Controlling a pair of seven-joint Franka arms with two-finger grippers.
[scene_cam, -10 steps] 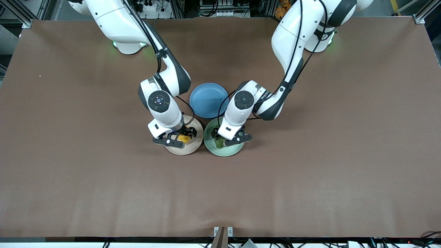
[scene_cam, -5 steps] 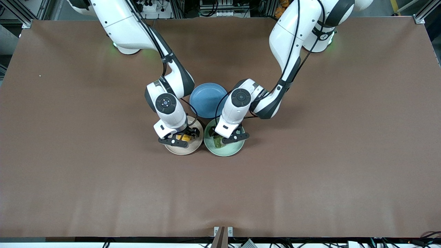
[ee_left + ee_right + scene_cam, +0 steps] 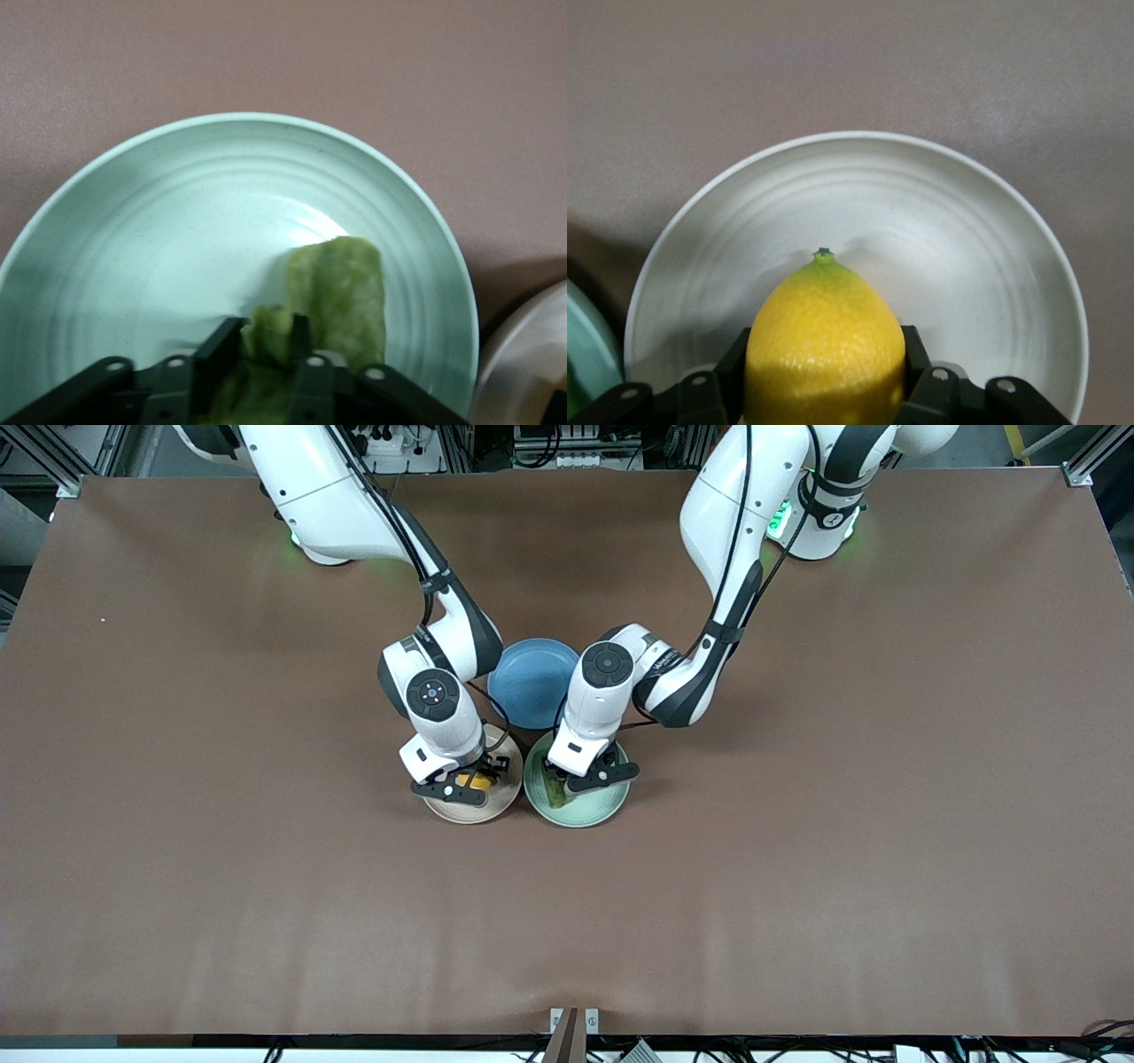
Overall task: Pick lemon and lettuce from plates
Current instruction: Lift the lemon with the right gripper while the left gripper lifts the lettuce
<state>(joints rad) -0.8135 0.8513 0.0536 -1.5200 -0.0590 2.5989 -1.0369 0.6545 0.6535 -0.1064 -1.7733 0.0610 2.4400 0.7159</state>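
Right gripper [image 3: 824,390]: black fingers [image 3: 917,359] are pressing both flanks of the small oval yellow lemon [image 3: 824,350], smooth rind, stem nub pointing away from the wrist. The lemon is sitting in the round shallow beige-pink plate [image 3: 966,221], low over its centre; whether it is resting on the plate or just clear of it cannot be told.

Left gripper [image 3: 266,367]: fingers [image 3: 217,350] are drawn narrow, pinching the wrinkly olive-green lettuce piece [image 3: 341,297] at one bunched end. The free flap is lying out over the floor of the round pale mint-green plate [image 3: 133,212].

The two plates are sitting touching, side by side; a round blue plate [image 3: 523,682] is lying farther from the front camera, just beside both.

Risks, as judged:
- Lemon rind is smooth and rounded; the grip looks to be sitting near its widest part, so it may be squeezed out on lifting if the pads are off-centre.
- Lettuce is held by a thin fold only; the leaf may tear or slide free, and a clinging flap may drag the light plate.
- The grippers are working close together over adjoining plates; a sideways drift may bring the wrists into contact.

Pose: both arms are reaching in from their bases, elbows bent outward, wrists pitched steeply down, right gripper [image 3: 461,784] and left gripper [image 3: 580,779] down in their own plates.
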